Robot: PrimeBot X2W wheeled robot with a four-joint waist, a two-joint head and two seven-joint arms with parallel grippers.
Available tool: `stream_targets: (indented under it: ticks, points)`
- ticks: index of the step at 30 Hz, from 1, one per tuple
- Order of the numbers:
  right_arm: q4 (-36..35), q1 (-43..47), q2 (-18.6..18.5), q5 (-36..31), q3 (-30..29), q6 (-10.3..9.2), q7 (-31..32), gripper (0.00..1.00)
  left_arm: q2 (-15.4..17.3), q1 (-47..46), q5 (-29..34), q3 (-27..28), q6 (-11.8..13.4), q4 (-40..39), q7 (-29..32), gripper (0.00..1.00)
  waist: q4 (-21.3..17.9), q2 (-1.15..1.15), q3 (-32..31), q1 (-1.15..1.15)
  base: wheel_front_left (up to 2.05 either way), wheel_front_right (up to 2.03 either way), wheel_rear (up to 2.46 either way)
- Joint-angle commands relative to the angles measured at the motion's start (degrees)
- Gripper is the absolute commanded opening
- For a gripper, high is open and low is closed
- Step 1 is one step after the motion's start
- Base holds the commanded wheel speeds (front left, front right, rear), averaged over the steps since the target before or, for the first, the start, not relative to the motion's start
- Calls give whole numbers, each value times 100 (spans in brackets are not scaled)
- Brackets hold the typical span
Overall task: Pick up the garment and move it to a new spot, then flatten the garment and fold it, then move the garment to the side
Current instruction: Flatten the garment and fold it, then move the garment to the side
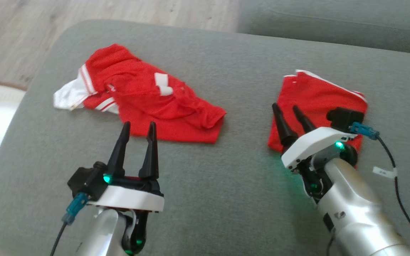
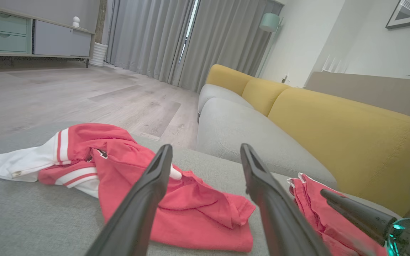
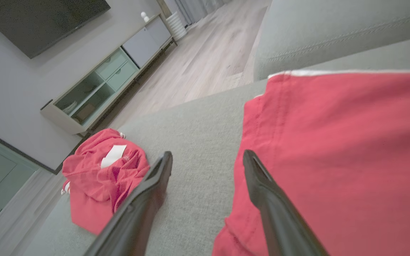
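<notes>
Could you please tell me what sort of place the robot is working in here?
Most likely a home living room: a grey sofa with yellow back cushions, long grey curtains, and a dark television on the wall above a low cabinet.

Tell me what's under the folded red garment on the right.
The folded red garment lies on the grey cushion, bare along its left and far edges. Anything beneath is covered; the right gripper hides its near edge.

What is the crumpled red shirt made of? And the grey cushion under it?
Crumpled red shirt: probably soft, thin knit cloth, matte; it wrinkles and drapes in folds. Grey cushion: seemingly woven upholstery fabric, matte, with a fine grainy texture.
</notes>
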Motion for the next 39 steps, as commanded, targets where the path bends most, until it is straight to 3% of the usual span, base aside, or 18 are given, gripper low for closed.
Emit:
stream_targets:
  ticks: [1, 7, 14, 20, 25, 31, 39]
  points:
    - [-220, -37, 3, -75, 77, -9, -146, 100, 41, -81, 49, 245, -2, -178, -29, 100, -171, 0, -92, 0, 0, 0, 0]
    - [-544, -27, -533, -902, -189, -9, -693, 100, 41, -88, 204, 337, -37, -341, -29, 100, -570, 0, -212, 0, 0, 0, 0]
    - [-1539, 604, -891, -2046, -1168, -9, -864, 100, 41, -51, 456, 445, -46, -616, -29, 100, -967, 0, -218, 0, 0, 0, 0]
    - [-2677, 1475, -576, -2767, -1920, -9, -871, 100, 41, 15, 760, 507, -123, -845, -29, 100, -1166, 0, -174, 0, 0, 0, 0]
    - [-3279, 2112, -246, -3160, -2209, -9, -872, 100, 41, 158, 915, 535, -159, -856, -29, 100, -1236, 0, -173, 0, 0, 0, 0]
    - [-3457, 2381, -72, -3326, -2326, -9, -872, 100, 41, 307, 942, 518, -99, -863, -29, 100, -1255, 0, -144, 0, 0, 0, 0]
    - [-3251, 1957, -8, -3445, -2423, -9, -634, 100, 41, 79, 905, 360, -121, -879, -29, 100, -1037, 0, 254, 0, 0, 0, 0]
